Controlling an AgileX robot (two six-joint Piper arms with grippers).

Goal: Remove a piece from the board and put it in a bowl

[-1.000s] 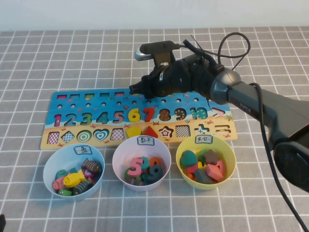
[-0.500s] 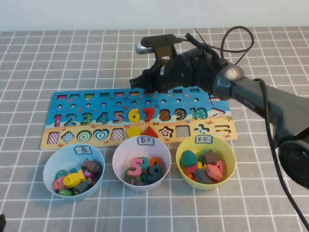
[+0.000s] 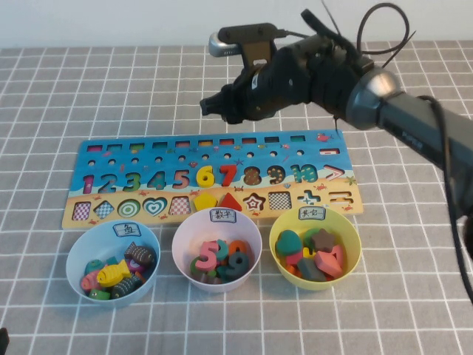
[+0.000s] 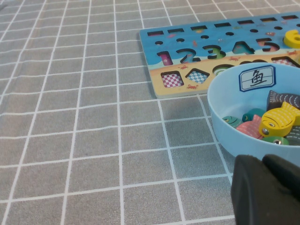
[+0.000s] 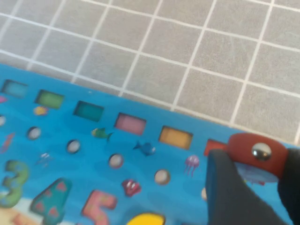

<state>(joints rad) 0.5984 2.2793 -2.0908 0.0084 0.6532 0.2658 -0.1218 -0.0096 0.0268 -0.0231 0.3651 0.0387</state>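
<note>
The right claw (image 3: 209, 108) is positioned above the far edge of the long flat rectangular puzzle board (image 3: 148, 159), over its middle section. In the right wrist view the right claw (image 5: 253, 164) is clamped on the small red block with a round shiny mark on its face (image 5: 255, 152); the block sits between the dark fingers (image 5: 229, 187) and is held clear of the board (image 5: 84, 154). In the high view the block itself is hidden by the claw.

The board lies on the grey gridded desk (image 3: 89, 89). Its blue upper part carries a row of small rectangular cut-outs and coloured numerals; its tan lower strip carries shape cut-outs.

Three bowls stand in a row just near of the board. The pale blue round plastic bowl (image 3: 79, 259), with a white label on its far rim, is on the left and contains fish-shaped pieces. The white-pink bowl (image 3: 182, 237) is in the middle and contains numerals. The yellow bowl (image 3: 353, 240) is on the right and contains assorted shapes.

The left claw (image 4: 267, 192) appears at the near left corner of the high view and in the left wrist view, there as a dark mass close to the near rim of the pale blue bowl (image 4: 220, 126). Its fingers are together.
</note>
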